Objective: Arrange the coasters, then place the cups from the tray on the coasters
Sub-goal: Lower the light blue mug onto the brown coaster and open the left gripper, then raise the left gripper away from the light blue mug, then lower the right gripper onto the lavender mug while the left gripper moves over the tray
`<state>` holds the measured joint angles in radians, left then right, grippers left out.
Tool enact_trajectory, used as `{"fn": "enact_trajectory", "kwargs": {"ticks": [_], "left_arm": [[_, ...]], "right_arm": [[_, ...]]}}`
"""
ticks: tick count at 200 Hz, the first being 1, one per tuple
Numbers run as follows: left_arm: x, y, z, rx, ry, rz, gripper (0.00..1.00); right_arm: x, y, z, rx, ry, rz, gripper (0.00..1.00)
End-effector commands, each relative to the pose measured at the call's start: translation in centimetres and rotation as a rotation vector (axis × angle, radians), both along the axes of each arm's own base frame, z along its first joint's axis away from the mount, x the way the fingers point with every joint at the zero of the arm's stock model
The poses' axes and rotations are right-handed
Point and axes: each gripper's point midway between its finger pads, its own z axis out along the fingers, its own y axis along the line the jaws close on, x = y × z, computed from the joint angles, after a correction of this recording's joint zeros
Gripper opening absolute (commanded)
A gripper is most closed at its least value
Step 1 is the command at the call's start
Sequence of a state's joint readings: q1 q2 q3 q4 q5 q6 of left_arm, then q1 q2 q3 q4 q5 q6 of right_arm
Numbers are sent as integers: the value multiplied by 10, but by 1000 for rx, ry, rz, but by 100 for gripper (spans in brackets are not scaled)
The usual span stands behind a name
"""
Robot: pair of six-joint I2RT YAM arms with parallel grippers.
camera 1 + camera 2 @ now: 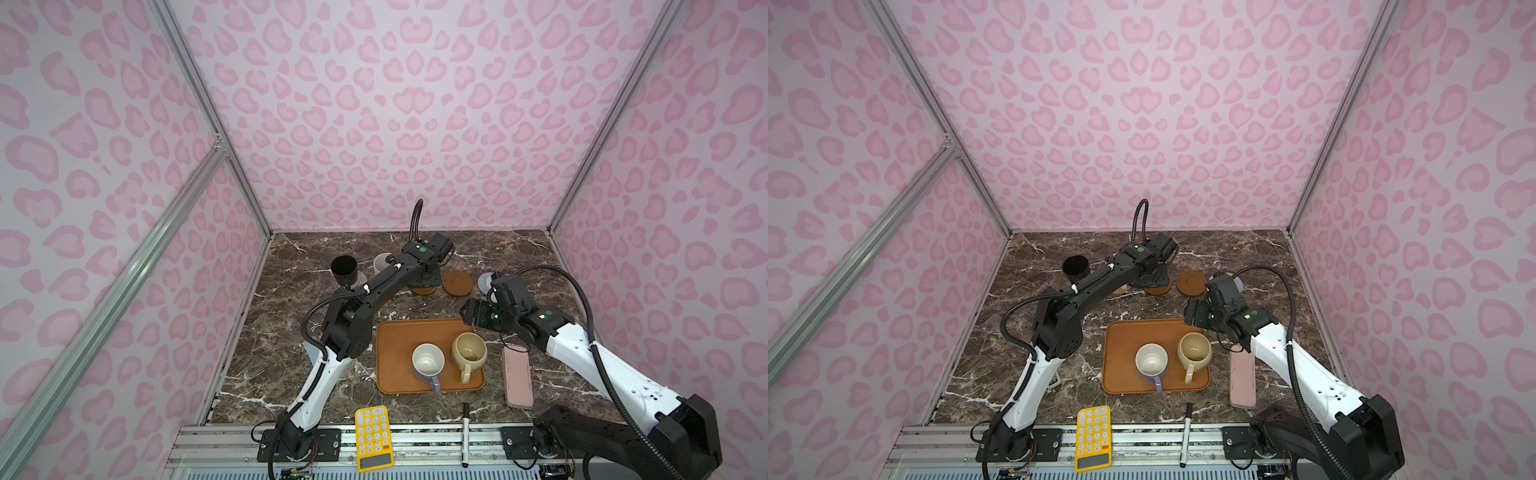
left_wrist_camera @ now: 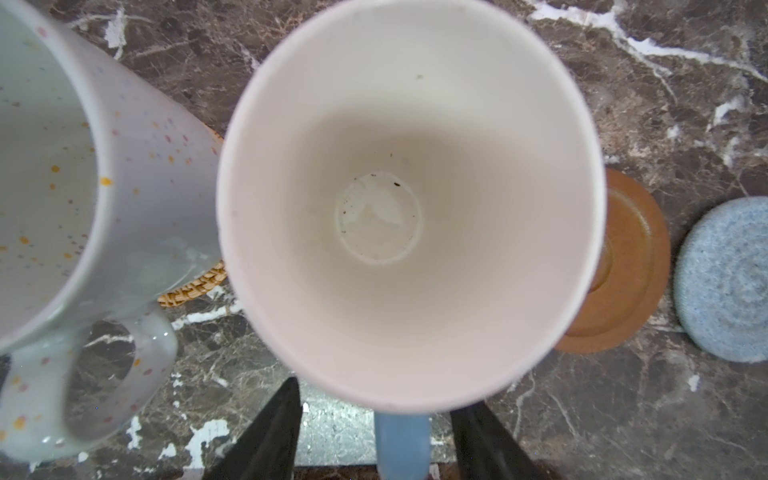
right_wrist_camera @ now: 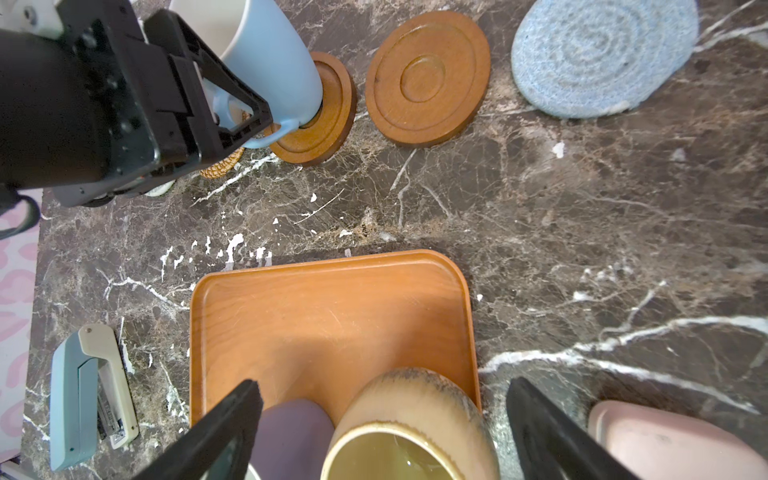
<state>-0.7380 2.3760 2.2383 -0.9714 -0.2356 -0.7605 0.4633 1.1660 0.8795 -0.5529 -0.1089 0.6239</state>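
The left pincer (image 2: 379,399) hangs over the light blue mug (image 3: 274,62). Its two black fingers (image 2: 270,436) sit on each side of the blue handle with a gap on both sides, so it is released and grips nothing. The light blue mug stands on a brown wooden coaster (image 3: 328,129) at the far side of the bench (image 3: 582,228). Just beside it lies the second wooden coaster (image 3: 428,79), bare, and then the grey-blue coaster (image 3: 602,58), bare too. On the other side, the speckled white mug (image 2: 137,187) stands on the tan rattan coaster (image 2: 195,286). The black mug (image 1: 344,269) stands at the left end of the row.

The tray (image 1: 395,345) lies in the middle of the bench. Two mugs stand on it, the lavender mug (image 1: 428,361) and the beige mug (image 1: 468,351), close together.

The right pincer (image 3: 382,388) is above the beige mug. Its fingers are spread wide and it holds nothing.

A pink case (image 1: 517,382) lies beside the tray. A yellow calculator (image 1: 374,436) and a marker pen (image 1: 465,432) lie at the near edge.
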Motion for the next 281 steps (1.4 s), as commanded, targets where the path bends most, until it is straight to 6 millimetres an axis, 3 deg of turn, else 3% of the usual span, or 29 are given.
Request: {"fn": "enact_trajectory", "kwargs": {"ticks": [1,29,55,111,150,185,201,233,273,281], "left_arm": [[1,4,14,-5,-26,18,67],[-1,5,27,-16,-38,16,81],[-4,6,59,-63,-85,5,96],[-25,12,121,-177,-155,-40,98],[-52,29,145,-240,-174,-50,98],[-91,54,150,-286,-161,-73,99],[-109,67,142,-298,-136,-76,99],[-141,88,139,-316,-107,-91,98],[-172,97,139,-362,-51,-123,99],[-179,102,129,-358,-30,-122,99]], "right_arm": [[-3,-1,-1,-18,8,20,94],[-7,-5,0,-50,-2,51,96],[-10,-9,10,-67,-46,74,97],[-16,-17,18,-103,-81,95,97],[-27,14,30,-112,-119,245,97],[-49,37,21,-244,-69,359,95],[-59,44,20,-283,-60,386,94],[-75,59,19,-286,-58,427,92],[-92,75,18,-321,-69,478,89],[-95,80,17,-319,-74,489,89]]}}
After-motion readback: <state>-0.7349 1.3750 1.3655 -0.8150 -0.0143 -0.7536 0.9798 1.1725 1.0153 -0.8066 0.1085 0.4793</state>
